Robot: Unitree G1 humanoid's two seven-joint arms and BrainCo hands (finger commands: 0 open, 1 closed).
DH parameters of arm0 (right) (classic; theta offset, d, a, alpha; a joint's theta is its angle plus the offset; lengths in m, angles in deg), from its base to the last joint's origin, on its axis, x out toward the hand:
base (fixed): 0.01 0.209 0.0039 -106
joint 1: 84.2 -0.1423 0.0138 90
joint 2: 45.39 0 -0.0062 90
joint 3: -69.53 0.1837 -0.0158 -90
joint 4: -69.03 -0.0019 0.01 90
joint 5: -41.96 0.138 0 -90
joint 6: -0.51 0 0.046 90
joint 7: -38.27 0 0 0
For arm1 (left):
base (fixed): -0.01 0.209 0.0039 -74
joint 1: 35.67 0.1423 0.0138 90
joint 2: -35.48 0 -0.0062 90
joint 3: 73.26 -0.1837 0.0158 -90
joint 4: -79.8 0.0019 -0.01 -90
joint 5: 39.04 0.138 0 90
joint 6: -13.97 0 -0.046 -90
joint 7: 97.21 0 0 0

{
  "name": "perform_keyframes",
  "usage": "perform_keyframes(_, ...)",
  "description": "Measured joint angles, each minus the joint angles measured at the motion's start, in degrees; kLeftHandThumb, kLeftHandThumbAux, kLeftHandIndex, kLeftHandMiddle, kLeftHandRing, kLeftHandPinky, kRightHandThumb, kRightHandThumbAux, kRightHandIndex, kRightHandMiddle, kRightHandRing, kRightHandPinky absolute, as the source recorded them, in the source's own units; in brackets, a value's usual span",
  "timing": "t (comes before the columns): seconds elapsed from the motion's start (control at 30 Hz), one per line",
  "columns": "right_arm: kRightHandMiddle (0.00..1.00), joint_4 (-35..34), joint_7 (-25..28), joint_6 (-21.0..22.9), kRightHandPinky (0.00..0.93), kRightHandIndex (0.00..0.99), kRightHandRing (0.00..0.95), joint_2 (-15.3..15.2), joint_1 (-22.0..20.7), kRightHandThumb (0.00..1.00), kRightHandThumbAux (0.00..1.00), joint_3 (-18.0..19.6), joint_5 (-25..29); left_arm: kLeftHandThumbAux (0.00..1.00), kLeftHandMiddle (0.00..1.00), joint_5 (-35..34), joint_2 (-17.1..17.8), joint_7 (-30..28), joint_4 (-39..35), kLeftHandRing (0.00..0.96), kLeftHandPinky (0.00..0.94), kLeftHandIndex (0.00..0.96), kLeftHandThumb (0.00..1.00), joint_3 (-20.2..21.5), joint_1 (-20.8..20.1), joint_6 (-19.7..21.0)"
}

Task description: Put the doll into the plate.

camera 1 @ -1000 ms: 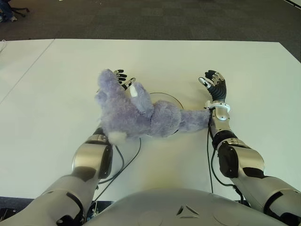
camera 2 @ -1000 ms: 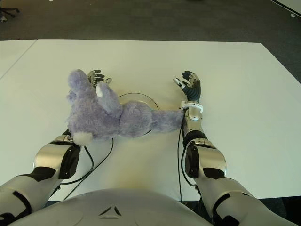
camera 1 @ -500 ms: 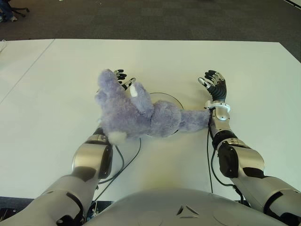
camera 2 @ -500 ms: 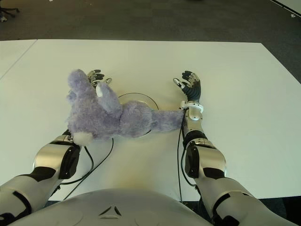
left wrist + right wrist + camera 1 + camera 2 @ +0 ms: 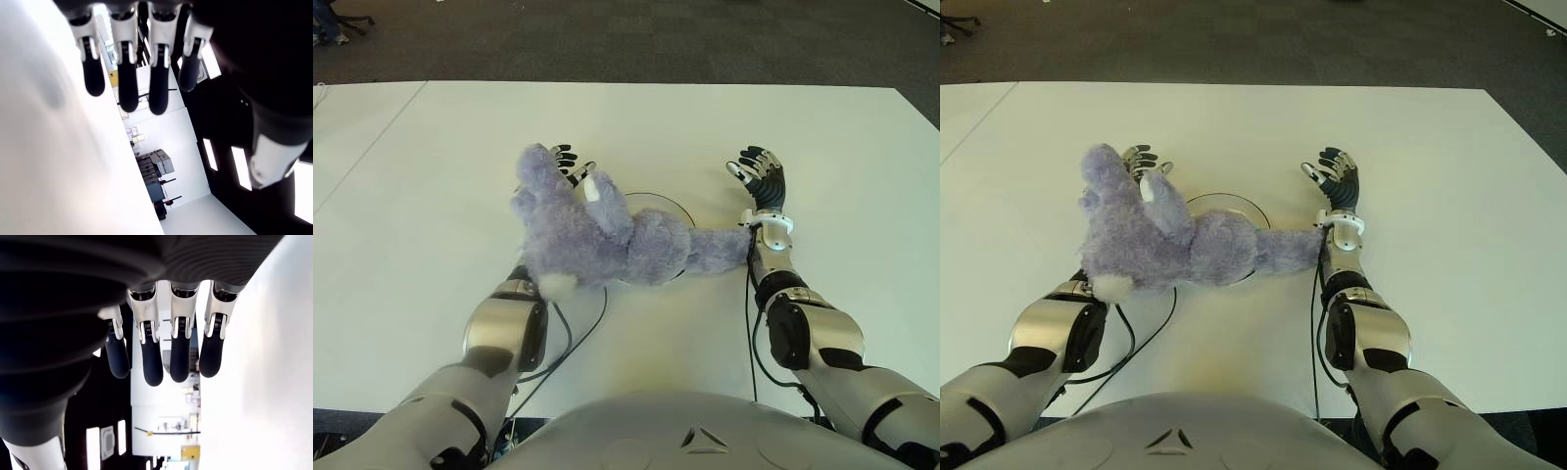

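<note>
At the middle of the frame, on the white counter (image 5: 636,127), the purple plush doll (image 5: 607,235) lies across the clear glass plate (image 5: 668,205) and covers most of it. Left of the plate, the left robot hand (image 5: 570,164) shows just behind the doll's head, fingers stretched out and holding nothing. Right of the plate, the right robot hand (image 5: 759,174) is also released, fingers spread. One limb of the doll reaches toward the right wrist.

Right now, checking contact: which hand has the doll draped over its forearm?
The left hand; the doll covers its forearm, while the right hand shows bare.
</note>
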Motion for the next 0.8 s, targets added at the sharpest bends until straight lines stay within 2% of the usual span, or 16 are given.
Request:
perform_keyframes(0.47,0.312,0.0,0.0,0.0,0.322,0.268,0.315,0.0,0.0,0.025,0.769,0.1,0.0,0.689,0.361,0.0,0.0,0.0,0.0,0.343,0.257,0.263,0.000,0.0,0.0,0.0)
perform_keyframes(0.8,0.310,0.0,0.0,0.0,0.311,0.272,0.306,0.0,0.0,0.022,0.764,0.3,0.0,0.636,0.359,0.0,0.0,0.0,0.0,0.352,0.295,0.261,0.000,0.0,0.0,0.0)
